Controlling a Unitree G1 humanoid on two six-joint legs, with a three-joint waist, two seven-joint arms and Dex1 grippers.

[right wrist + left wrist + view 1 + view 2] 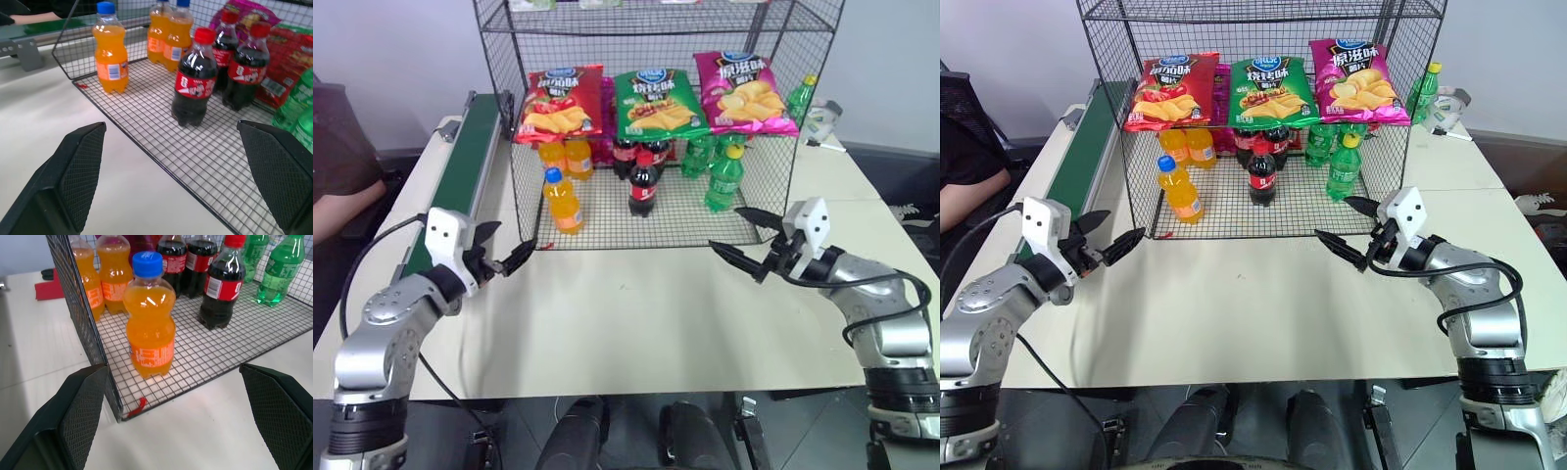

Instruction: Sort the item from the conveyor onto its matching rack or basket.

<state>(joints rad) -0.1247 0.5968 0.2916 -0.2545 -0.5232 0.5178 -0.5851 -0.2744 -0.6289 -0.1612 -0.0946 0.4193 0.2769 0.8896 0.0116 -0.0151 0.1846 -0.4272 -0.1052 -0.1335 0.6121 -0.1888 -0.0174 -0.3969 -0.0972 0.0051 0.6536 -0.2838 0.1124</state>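
two arms reach level toward your black wire-mesh cage rack [759,127]. your left gripper [499,258] and right gripper [745,238] both hang spread wide and empty, while the small blue-capped orange soda bottle [562,202] stands upright on the rack's bottom shelf.

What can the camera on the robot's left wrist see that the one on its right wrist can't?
Left wrist camera: a flat red thing lying on the table beyond the cage's side mesh.
Right wrist camera: the green belt, a person's arm behind it, and chip bags.
Both: the front orange soda bottle with its blue cap standing on the cage floor, more orange bottles behind it, the cola bottles and the white table.
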